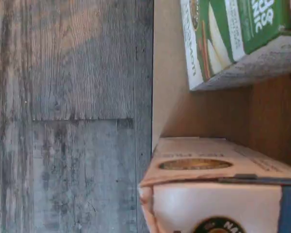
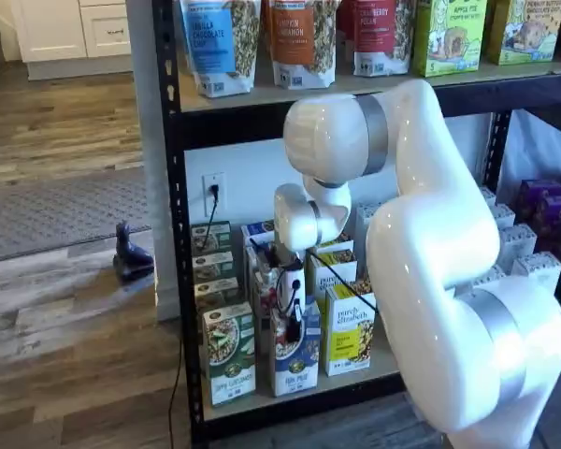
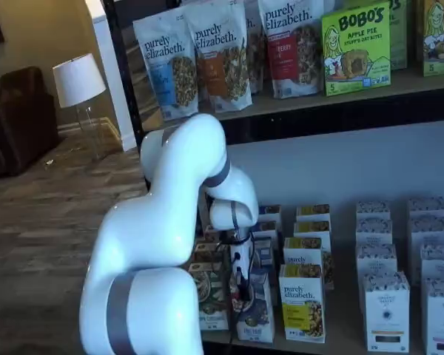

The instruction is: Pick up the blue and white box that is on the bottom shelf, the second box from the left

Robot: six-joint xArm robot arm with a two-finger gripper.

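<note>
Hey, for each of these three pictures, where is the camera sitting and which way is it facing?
Wrist view: on the wrist; sees the blue and white box, green-and-white carton, grey plank floor; no robot parts show.
Shelf view: before the black rack, angled; white arm over the pale tan bottom shelf.
Shelf view: front, other side; arm fills the foreground.
Shared: the blue and white box under the jaws.

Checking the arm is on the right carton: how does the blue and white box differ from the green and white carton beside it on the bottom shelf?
The blue and white box has a blue panel and blue lettering; the green and white carton is green-trimmed. The gripper is down at the blue and white box; the green and white carton stands free. Both are tall slim cartons, upright at the bottom shelf front.
</note>
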